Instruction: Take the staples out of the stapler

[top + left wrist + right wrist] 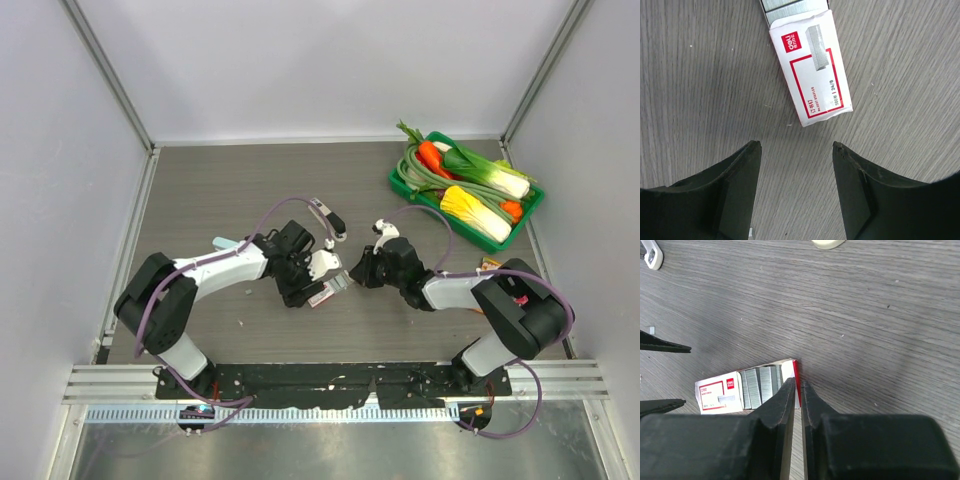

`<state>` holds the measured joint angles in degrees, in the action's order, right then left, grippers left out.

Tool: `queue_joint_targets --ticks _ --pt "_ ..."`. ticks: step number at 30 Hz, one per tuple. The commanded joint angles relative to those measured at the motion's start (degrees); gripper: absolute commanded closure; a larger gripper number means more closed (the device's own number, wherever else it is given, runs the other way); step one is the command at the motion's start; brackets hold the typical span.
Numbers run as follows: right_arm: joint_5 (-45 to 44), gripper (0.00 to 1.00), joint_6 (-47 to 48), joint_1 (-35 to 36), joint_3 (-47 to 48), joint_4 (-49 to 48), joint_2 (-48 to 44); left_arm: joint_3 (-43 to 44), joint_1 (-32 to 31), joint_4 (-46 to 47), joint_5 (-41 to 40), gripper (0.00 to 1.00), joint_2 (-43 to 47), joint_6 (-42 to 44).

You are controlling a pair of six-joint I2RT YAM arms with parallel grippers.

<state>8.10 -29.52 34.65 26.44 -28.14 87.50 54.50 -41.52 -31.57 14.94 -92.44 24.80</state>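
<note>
The right gripper is pressed almost together, at the red end flap of the small red-and-white cardboard staple box. The left gripper hangs spread just over that box. The small pale blue-grey stapler lies well apart, beside the left forearm.

Grey wood-grain table — pale walls around.

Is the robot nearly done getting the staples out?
Hard to say. Silver staples already lie in the open red-and-white cardboard box. In hand: nothing; the left tool is open, the right tool shut at its open end. The small pale stapler lies apart; whether it is empty cannot be seen.
</note>
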Motion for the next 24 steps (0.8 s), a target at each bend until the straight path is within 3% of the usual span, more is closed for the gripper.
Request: queue_joint_targets --ticks 1,16,24 --pt "0.96 0.86 -0.37 -0.2 0.11 -2.89 0.47 -0.27 -0.85 1.95 -0.17 0.37 -0.37 0.78" --pt "2.01 0.85 0.34 -0.2 0.72 -2.09 2.23 0.25 -1.81 3.18 -1.75 0.37 -1.77 0.43" --pt "2.71 0.9 0.43 -0.11 0.55 -2.36 2.06 1.84 -1.9 3.62 -2.19 0.38 -3.62 -0.63"
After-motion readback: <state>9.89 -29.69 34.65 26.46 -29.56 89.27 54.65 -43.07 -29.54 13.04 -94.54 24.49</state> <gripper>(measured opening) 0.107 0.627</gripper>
